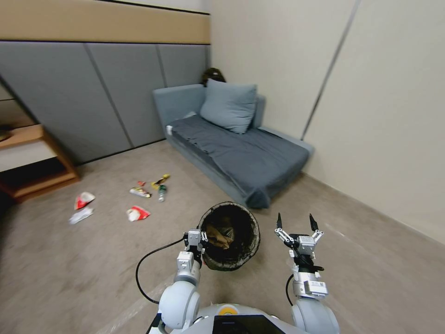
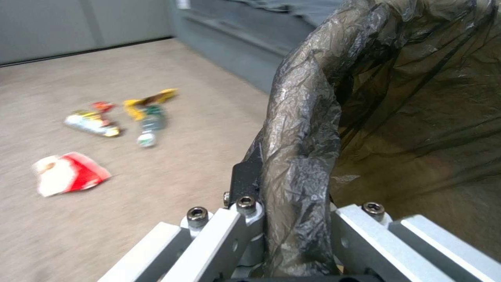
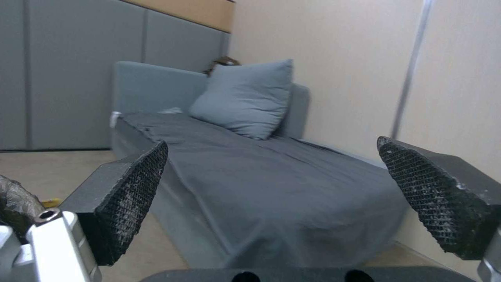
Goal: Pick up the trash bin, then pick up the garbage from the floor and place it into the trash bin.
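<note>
Holding the trash bin (image 1: 229,235) by its rim, our left gripper (image 1: 198,240) is clamped on it; right gripper (image 1: 297,225) beside the bin, spread, holding nothing. Garbage (image 1: 138,213) left of bin, floor, unpicked.

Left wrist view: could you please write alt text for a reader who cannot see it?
The left pincer is shut on the bag-lined rim of the trash bin, held above a beige floor. Beyond it lie a red-and-white paper cup, yellow wrappers and a small bottle.
</note>
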You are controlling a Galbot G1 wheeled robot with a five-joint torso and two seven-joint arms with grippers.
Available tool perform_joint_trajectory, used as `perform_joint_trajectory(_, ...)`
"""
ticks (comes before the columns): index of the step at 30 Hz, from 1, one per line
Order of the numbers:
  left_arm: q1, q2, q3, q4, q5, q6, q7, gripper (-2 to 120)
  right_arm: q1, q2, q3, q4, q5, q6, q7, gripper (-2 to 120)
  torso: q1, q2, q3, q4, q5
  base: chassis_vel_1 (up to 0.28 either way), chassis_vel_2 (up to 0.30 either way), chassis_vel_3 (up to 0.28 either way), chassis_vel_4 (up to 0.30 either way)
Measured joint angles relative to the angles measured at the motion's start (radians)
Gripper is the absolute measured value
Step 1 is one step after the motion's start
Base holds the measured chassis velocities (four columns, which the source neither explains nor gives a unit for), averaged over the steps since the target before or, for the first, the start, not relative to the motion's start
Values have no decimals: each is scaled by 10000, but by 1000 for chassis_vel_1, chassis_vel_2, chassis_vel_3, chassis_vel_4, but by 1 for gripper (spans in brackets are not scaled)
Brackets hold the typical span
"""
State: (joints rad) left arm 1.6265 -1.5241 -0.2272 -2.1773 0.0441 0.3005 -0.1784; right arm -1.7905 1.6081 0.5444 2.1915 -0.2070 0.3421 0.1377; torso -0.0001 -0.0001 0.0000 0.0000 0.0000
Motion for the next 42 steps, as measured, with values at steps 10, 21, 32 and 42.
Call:
perform_joint_trajectory(10, 4, 0, 0, 6, 14, 2, 1, 1, -2, 0, -3, -3, -5, 0, 0, 100, -1, 1, 0, 0, 0, 124, 126, 122, 123)
perform_joint_trajectory(21, 8, 3, 1, 27, 26, 1, 1, 1, -23, 0, -29, -18, -23, 10, -2, 100, -1, 0, 0, -1, 1, 117, 115, 124, 121)
perform_joint_trajectory(32, 6, 37, -12, 37, 28, 1, -29, 1, 103, 0, -32, -90, 97, 146, -36, 100, 0, 0, 0, 0, 0, 122, 134, 126, 124)
perform_joint_trajectory(42, 12, 37, -11, 65, 38, -12, -35, 1, 204, -1, -38, -92, 210, 298, -49, 100, 0, 0, 0, 0, 0, 132, 125, 127, 133)
